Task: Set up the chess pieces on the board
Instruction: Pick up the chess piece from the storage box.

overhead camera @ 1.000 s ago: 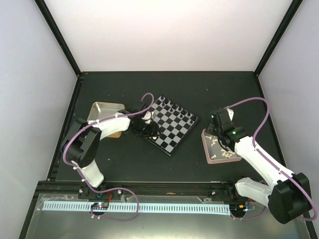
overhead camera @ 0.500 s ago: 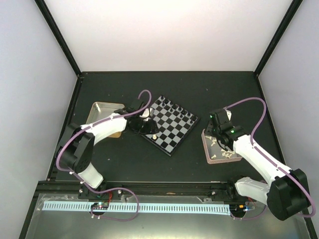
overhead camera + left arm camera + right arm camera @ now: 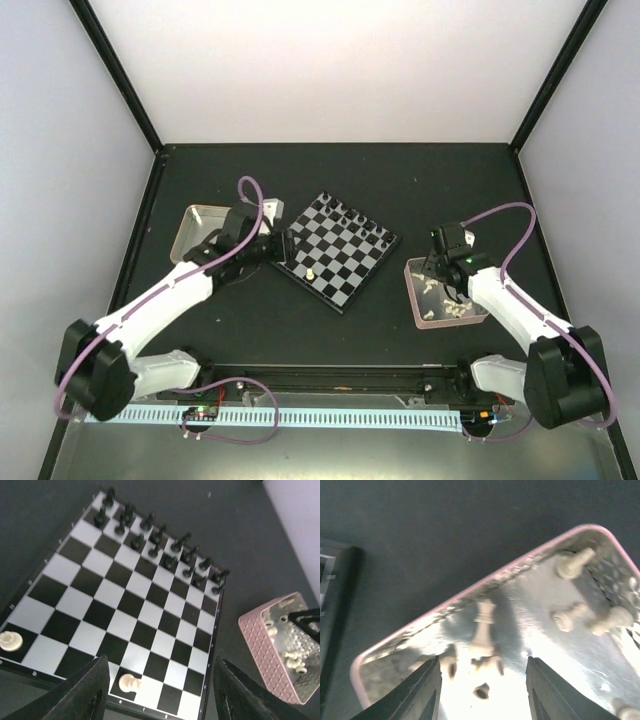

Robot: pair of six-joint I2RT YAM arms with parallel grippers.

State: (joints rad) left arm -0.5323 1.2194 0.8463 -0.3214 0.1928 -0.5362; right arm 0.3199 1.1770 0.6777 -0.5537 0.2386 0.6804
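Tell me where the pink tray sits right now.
In the top view the pink tray lies on the right side of the table, just right of the board and apart from it, with the right gripper above its far end.

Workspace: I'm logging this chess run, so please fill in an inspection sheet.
Surface: dark table.
Job's things: board holds black pieces along its far edge and two white pieces near; more white ones lie in the pink tray.
Clutter: metal tin left of board.
Grippers: left gripper open at board's left corner; right gripper open over tray.
Cables: purple cables loop off both arms.
Surroundings: pale walls, black frame.
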